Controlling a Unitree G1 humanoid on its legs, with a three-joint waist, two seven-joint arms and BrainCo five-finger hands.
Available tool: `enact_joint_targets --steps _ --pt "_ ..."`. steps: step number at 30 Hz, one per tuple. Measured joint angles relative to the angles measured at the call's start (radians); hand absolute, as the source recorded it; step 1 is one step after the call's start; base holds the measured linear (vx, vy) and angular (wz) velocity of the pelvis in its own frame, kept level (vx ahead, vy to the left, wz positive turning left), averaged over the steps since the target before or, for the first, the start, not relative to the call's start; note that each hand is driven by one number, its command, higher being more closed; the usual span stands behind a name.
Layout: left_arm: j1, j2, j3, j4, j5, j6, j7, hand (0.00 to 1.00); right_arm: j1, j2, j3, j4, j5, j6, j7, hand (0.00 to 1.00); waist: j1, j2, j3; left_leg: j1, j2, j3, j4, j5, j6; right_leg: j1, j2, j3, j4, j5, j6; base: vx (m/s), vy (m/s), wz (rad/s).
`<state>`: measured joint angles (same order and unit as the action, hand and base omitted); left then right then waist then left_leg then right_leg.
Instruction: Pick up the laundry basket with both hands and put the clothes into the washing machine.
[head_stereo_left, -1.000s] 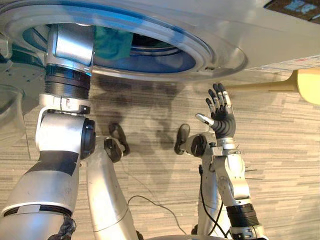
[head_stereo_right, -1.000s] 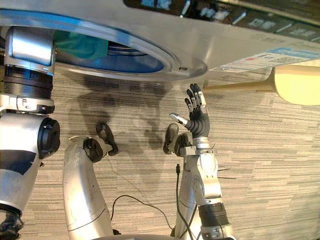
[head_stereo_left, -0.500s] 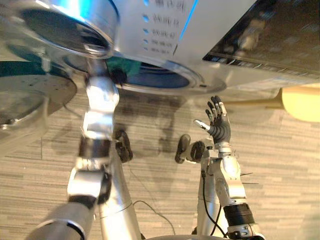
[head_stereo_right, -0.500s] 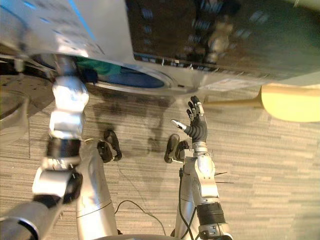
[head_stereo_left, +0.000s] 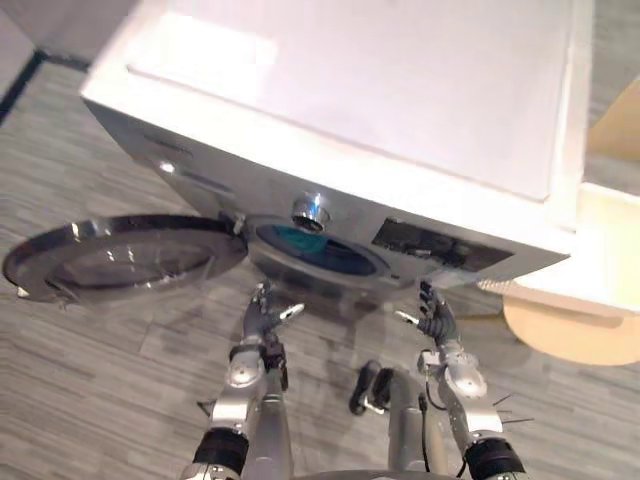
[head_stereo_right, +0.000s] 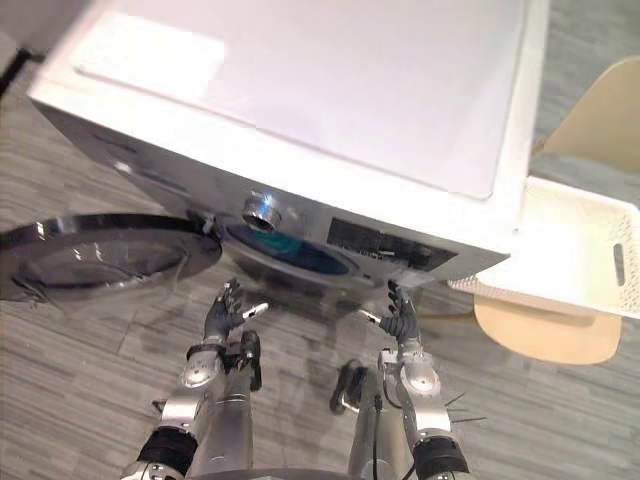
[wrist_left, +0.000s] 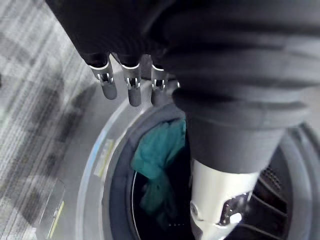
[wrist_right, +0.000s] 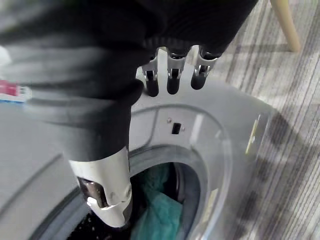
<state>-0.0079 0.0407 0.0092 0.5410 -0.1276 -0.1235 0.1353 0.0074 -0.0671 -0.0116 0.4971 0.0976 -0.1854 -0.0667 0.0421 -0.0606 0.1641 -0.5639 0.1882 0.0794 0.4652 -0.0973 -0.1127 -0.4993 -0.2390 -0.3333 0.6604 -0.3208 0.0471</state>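
Grey floor (head_stereo_left: 90, 370), washing machine door (head_stereo_left: 120, 255) wide open, teal clothes (wrist_left: 157, 150) at rim

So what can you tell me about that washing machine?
The washing machine is a white front-loader with a flat top, a silvery front, a shiny round dial and a dark display panel. Its round glass door is swung wide open to the robot's left. In the drum opening lies teal cloth.
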Motion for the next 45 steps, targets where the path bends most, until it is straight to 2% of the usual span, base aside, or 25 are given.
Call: enact_joint_targets --steps 4,7,11,15,17,18,19,20,22,23,25,26,27,28,30,31,32,33,36,37,38,39,40,41,45 --pt "0.06 -0.004 0.029 0.162 0.013 -0.005 -0.004 0.0 0.048 0.0 -0.018 0.136 -0.032 0.002 -0.006 0.0 -0.003 0.028 -0.092 0.187 -0.02 0.041 -0.182 0.047 0.011 0.169 0.024 0.004 -0.206 0.076 0.032 0.12 0.069 -0.14" --pt "0.075 -0.002 0.032 0.286 0.068 -0.005 -0.023 0.0 0.037 -0.009 -0.032 0.287 -0.043 0.018 -0.013 0.0 -0.009 0.058 -0.117 0.328 -0.037 0.076 -0.333 0.091 0.018 0.293 0.053 0.016 -0.389 0.16 0.052 0.14 0.097 -0.25" --pt "0.085 0.011 0.032 0.364 0.106 -0.002 -0.036 0.0 0.032 -0.009 -0.038 0.361 -0.052 0.035 -0.017 0.0 -0.02 0.061 -0.119 0.421 -0.05 0.119 -0.402 0.104 0.025 0.394 0.084 0.05 -0.531 0.235 0.064 0.09 0.069 -0.33" --pt "0.064 0.027 0.031 0.382 0.141 -0.002 -0.045 0.0 -0.023 -0.022 -0.049 0.407 -0.052 0.037 -0.021 0.0 -0.026 0.062 -0.114 0.404 -0.053 0.171 -0.39 0.108 0.035 0.322 0.075 0.088 -0.492 0.283 0.055 -0.03 0.064 -0.47" --pt "0.046 0.024 0.03 0.383 0.142 -0.001 -0.045 0.0 -0.027 -0.031 -0.047 0.41 -0.052 0.037 -0.022 0.0 -0.027 0.052 -0.091 0.403 -0.077 0.15 -0.365 0.089 0.062 0.292 0.051 0.08 -0.419 0.29 0.047 -0.12 0.106 -0.13" --pt "0.046 0.025 0.033 0.38 0.143 -0.003 -0.043 0.0 -0.023 -0.044 -0.05 0.411 -0.052 0.038 -0.022 0.0 -0.025 0.064 -0.092 0.397 -0.076 0.148 -0.362 0.074 0.088 0.302 0.041 0.088 -0.401 0.246 0.06 -0.14 0.099 0.13" --pt "0.038 0.025 0.035 0.381 0.144 -0.003 -0.041 0.0 -0.022 -0.044 -0.05 0.41 -0.052 0.038 -0.023 0.0 -0.035 0.055 -0.08 0.394 -0.085 0.152 -0.349 0.073 0.089 0.286 0.027 0.089 -0.28 0.182 0.057 -0.1 0.047 0.34" --pt "0.048 0.041 0.033 0.372 0.144 -0.002 -0.04 0.0 -0.019 -0.038 -0.047 0.429 -0.052 0.041 -0.021 0.0 -0.024 0.043 -0.072 0.403 -0.106 0.144 -0.332 0.077 0.093 0.257 0.02 0.087 -0.033 0.104 0.057 -0.06 -0.023 0.27" --pt "0.074 0.047 0.05 0.36 0.146 0.0 -0.036 0.0 -0.031 -0.034 -0.046 0.433 -0.052 0.037 -0.02 0.0 0.004 0.02 -0.075 0.399 -0.127 0.168 -0.299 0.074 0.095 0.262 0.015 0.075 -0.041 0.088 0.047 -0.1 0.019 -0.36" --pt "0.087 0.031 0.062 0.36 0.146 0.005 -0.032 0.0 -0.071 -0.045 -0.042 0.436 -0.052 0.034 -0.024 0.0 0.033 0.037 -0.076 0.366 -0.117 0.178 -0.295 0.073 0.097 0.28 0.048 0.073 -0.175 0.093 0.039 -0.17 0.055 -0.79" --pt "0.072 -0.012 0.059 0.351 0.144 0.004 -0.024 0.0 -0.134 -0.078 -0.023 0.445 -0.05 0.034 -0.04 0.0 0.047 0.119 -0.055 0.293 -0.081 0.18 -0.302 0.108 0.115 0.306 0.102 0.059 -0.362 0.132 0.016 -0.22 0.015 -0.35" --pt "0.053 -0.028 0.033 0.343 0.143 0.0 -0.024 0.0 -0.151 -0.087 -0.029 0.444 -0.049 0.035 -0.05 0.0 0.049 0.14 -0.032 0.264 -0.075 0.174 -0.299 0.124 0.113 0.311 0.119 0.031 -0.385 0.151 -0.012 -0.2 -0.003 0.08" --pt "0.046 -0.033 0.022 0.341 0.143 0.0 -0.024 0.0 -0.153 -0.089 -0.029 0.449 -0.049 0.036 -0.056 0.0 0.059 0.146 -0.02 0.257 -0.074 0.168 -0.298 0.132 0.105 0.313 0.122 0.027 -0.419 0.169 0.006 -0.3 0.021 0.16" --pt "0.053 -0.042 -0.005 0.334 0.141 -0.002 -0.023 0.0 -0.16 -0.078 -0.028 0.462 -0.049 0.036 -0.066 0.0 0.056 0.164 0.0 0.255 -0.069 0.135 -0.347 0.181 0.04 0.338 0.151 0.009 -0.502 0.232 -0.006 -0.27 0.014 0.14" --pt "0.056 -0.041 -0.011 0.333 0.14 -0.004 -0.023 0.0 -0.153 -0.071 -0.029 0.463 -0.049 0.036 -0.068 0.0 0.049 0.16 0.001 0.259 -0.08 0.104 -0.397 0.239 -0.018 0.336 0.143 -0.008 -0.519 0.246 -0.015 -0.19 0.01 0.34" --pt "0.049 -0.035 -0.024 0.33 0.141 -0.007 -0.023 0.0 -0.14 -0.066 -0.032 0.465 -0.049 0.037 -0.071 0.0 0.038 0.128 0.019 0.252 -0.1 0.072 -0.401 0.279 -0.057 0.329 0.112 -0.027 -0.529 0.256 -0.035 -0.16 0.017 0.35" --pt "0.049 -0.033 -0.022 0.321 0.142 -0.006 -0.024 0.0 -0.137 -0.062 -0.033 0.465 -0.049 0.037 -0.071 0.0 0.035 0.114 0.025 0.237 -0.101 0.075 -0.336 0.25 -0.018 0.325 0.101 -0.032 -0.529 0.261 -0.042 -0.25 0.061 0.29" --pt "0.051 -0.026 -0.023 0.313 0.146 -0.007 -0.022 0.0 -0.131 -0.06 -0.043 0.462 -0.05 0.037 -0.071 0.0 0.029 0.1 0.026 0.22 -0.099 0.075 -0.182 0.168 0.047 0.32 0.077 -0.035 -0.53 0.274 -0.043 -0.16 0.072 0.11" --pt "0.051 -0.026 -0.042 0.314 0.16 -0.007 -0.021 0.0 -0.086 -0.073 -0.055 0.462 -0.052 0.037 -0.078 0.0 0.025 0.105 0.022 0.271 -0.049 0.067 -0.049 0.021 0.049 0.323 0.064 -0.018 -0.546 0.307 -0.018 -0.11 0.155 -0.08" --pt "0.047 -0.029 -0.051 0.315 0.163 -0.007 -0.02 0.0 -0.067 -0.083 -0.061 0.462 -0.052 0.038 -0.084 0.0 0.019 0.131 0.006 0.335 -0.051 0.037 -0.14 -0.007 0.025 0.327 0.068 -0.016 -0.571 0.333 0.006 -0.08 0.274 -0.07" --pt "0.045 -0.024 -0.06 0.315 0.167 -0.007 -0.018 0.0 -0.054 -0.087 -0.074 0.463 -0.052 0.039 -0.084 0.0 0.006 0.132 0.002 0.377 -0.061 0.034 -0.235 -0.02 0.038 0.348 0.075 -0.022 -0.618 0.364 0.028 -0.05 0.235 0.12" --pt "0.034 -0.014 -0.072 0.316 0.169 -0.007 -0.017 0.0 -0.051 -0.079 -0.08 0.464 -0.053 0.04 -0.085 0.0 -0.007 0.118 0.003 0.393 -0.077 0.032 -0.28 -0.006 0.043 0.361 0.073 -0.031 -0.645 0.387 0.032 -0.05 0.211 0.32" --pt "0.015 0.018 -0.1 0.311 0.169 -0.006 -0.008 0.0 -0.041 -0.053 -0.092 0.464 -0.062 0.04 -0.084 0.0 -0.018 0.085 -0.01 0.405 -0.11 0.03 -0.33 0.027 0.054 0.369 0.051 -0.048 -0.678 0.415 0.041 -0.04 0.154 0.4" --pt "0.006 0.028 -0.12 0.31 0.169 -0.006 -0.001 0.0 -0.037 -0.044 -0.096 0.464 -0.062 0.04 -0.084 0.0 -0.029 0.075 -0.017 0.406 -0.123 0.022 -0.335 0.032 0.058 0.375 0.04 -0.054 -0.681 0.42 0.047 -0.04 0.169 0.35" --pt "0.016 0.044 -0.138 0.189 0.174 -0.005 0.008 0.0 -0.017 -0.019 -0.095 0.464 -0.065 0.039 -0.083 0.0 -0.028 0.066 -0.051 0.474 -0.167 0.021 -0.408 0.052 0.079 0.415 0.005 -0.051 -0.693 0.429 0.063 -0.01 0.108 0.06"
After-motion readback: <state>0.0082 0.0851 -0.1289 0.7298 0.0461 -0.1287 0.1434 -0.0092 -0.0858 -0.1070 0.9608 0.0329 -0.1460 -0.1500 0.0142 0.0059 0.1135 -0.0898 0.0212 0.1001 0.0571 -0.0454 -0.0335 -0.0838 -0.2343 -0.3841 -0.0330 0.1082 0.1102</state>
